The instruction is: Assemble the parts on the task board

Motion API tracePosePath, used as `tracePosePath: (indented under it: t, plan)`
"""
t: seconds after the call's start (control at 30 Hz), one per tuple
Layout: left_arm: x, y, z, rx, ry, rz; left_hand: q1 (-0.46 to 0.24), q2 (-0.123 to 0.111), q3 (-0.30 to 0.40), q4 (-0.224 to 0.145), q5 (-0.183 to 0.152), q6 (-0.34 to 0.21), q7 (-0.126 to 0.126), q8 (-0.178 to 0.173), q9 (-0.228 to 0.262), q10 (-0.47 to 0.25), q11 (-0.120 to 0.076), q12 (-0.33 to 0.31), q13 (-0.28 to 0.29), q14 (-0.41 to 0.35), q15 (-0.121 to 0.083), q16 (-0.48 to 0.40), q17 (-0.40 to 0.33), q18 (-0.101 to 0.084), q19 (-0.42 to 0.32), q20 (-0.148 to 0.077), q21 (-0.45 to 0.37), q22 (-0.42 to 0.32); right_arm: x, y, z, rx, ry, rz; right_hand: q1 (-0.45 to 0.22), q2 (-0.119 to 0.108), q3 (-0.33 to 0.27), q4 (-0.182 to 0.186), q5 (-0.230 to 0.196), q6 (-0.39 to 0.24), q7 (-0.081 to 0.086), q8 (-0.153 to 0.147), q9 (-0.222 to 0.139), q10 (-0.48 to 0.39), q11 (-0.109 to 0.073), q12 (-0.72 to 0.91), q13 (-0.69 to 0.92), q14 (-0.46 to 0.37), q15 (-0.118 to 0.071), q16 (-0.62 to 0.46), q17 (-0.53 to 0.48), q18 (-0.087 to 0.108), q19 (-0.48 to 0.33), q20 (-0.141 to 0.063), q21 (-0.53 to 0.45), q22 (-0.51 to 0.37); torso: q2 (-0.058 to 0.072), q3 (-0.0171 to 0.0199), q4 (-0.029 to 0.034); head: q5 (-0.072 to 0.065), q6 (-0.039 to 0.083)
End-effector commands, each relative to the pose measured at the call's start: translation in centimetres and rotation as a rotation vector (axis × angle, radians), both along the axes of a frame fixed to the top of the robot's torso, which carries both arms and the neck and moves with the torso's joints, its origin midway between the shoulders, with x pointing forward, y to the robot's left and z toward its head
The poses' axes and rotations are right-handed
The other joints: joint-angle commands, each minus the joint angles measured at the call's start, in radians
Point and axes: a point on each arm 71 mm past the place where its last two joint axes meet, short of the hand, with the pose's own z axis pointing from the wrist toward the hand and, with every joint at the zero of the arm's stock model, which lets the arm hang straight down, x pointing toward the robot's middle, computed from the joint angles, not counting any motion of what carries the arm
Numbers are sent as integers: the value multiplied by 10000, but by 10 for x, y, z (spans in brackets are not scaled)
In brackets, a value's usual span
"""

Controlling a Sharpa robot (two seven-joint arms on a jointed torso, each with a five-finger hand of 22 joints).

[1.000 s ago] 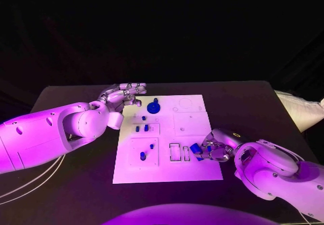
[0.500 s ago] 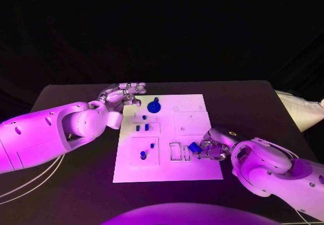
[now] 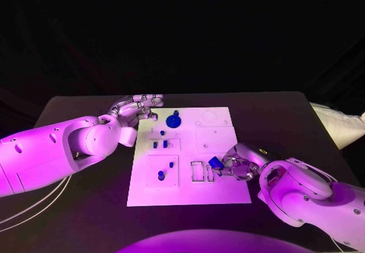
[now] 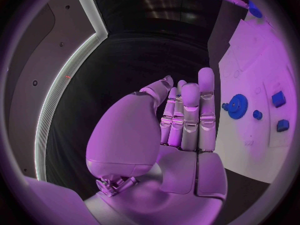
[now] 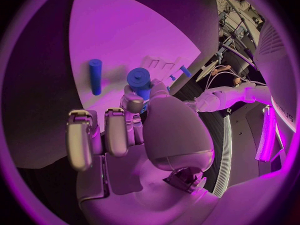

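We find the right hand low over the right edge of the white board, its fingers closed on a small blue piece. In the right wrist view that piece looks like a short peg with a round cap, pinched between the thumb and a fingertip, its long axis pointing away from the palm and toward the board. Just beside the held piece, on the side toward the middle of the board, lie two narrow upright slots, and we judge one of them to be where the piece goes. So the relation that matters is short: the slots sit just to the robot's left of the piece, and the piece would have to lie on its side to go in. Whether the peg's end already touches the board we cannot tell, since the fingers hide it.

A second blue rod stands on the board near the fingers, apart from them.

The left hand hovers at the board's far left corner, fingers straight and together, holding nothing. It is beside the blue gear and well apart from the slots, so the right hand is plainly the nearer one.
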Motion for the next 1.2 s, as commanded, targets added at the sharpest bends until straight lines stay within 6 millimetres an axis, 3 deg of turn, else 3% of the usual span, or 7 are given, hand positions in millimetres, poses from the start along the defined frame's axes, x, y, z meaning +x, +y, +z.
tracePosePath:
  t: [0.03,0.27,0.5,0.9,0.97,1.1,1.2]
  plan:
    - [-1,-3,1,-97,-75,-230,56,12,-51,4,46,-59,-4,43,-9,-53,14,45,16,-74,-27,-62,-9,112,-72,-13,-55,-16,-2,3,2,890,353,-470,-47,136,-72,23,77,113,-36,28,228,43,-23,-59,22,629,-54,41,52,-113,291,-41,41,1511,15,-14,46,-15,3]
    - [-1,-4,1,-100,-75,-242,56,12,-51,4,46,-59,-4,43,-9,-53,14,45,16,-74,-27,-62,-9,112,-72,-13,-55,-16,-3,15,-2,1052,1100,-159,-196,128,-202,14,-17,111,-37,13,286,51,-21,-100,58,626,-52,43,52,-114,291,-42,44,1516,15,-31,54,0,-13]
    - [-1,-5,1,-104,-67,-263,56,12,-51,4,46,-59,-4,43,-9,-53,14,45,16,-74,-27,-62,-9,112,-72,-13,-55,-16,-3,30,-9,929,1666,320,-476,264,-376,29,-269,160,-57,20,403,48,-30,-229,66,618,-58,37,42,-106,268,-45,28,1495,25,-31,76,14,-26]
    - [-1,-5,1,-109,-65,-278,56,12,-51,4,46,-59,-4,43,-9,-53,14,45,16,-74,-27,-62,-9,112,-72,-13,-55,-16,1,40,-12,831,1731,508,-829,370,-593,26,-403,200,-79,32,527,57,-43,-320,98,610,-67,21,21,-100,249,-51,12,1475,19,-31,93,35,-36]
    - [-1,-5,1,-107,-65,-275,56,12,-51,4,46,-59,-4,43,-9,-53,14,45,16,-74,-27,-62,-9,112,-72,-13,-55,-16,1,40,-12,749,1684,514,-1069,350,-759,21,-714,208,-82,34,582,59,-45,-361,111,606,-68,11,8,-97,241,-53,4,1465,19,-33,97,41,-38]
    - [-1,-5,1,-105,-64,-271,56,12,-51,4,46,-59,-4,43,-9,-53,14,45,16,-74,-27,-62,-9,112,-72,-13,-55,-16,2,40,-12,654,1602,522,-1709,268,-1205,3,-2344,194,-86,26,715,46,-42,-512,107,591,-70,-36,-52,-84,206,-60,-30,1421,26,-29,95,42,-35]
    - [-1,-5,1,-103,-62,-269,52,19,-63,1,47,-63,-3,48,-8,-73,15,65,20,-82,-25,-59,-18,112,-73,-11,-63,-19,3,40,-12,630,1514,517,-2155,42,-1352,36,-3262,160,-74,7,817,14,-25,-672,76,577,-61,-90,-121,-69,166,-49,-70,1368,29,-30,100,38,-34]
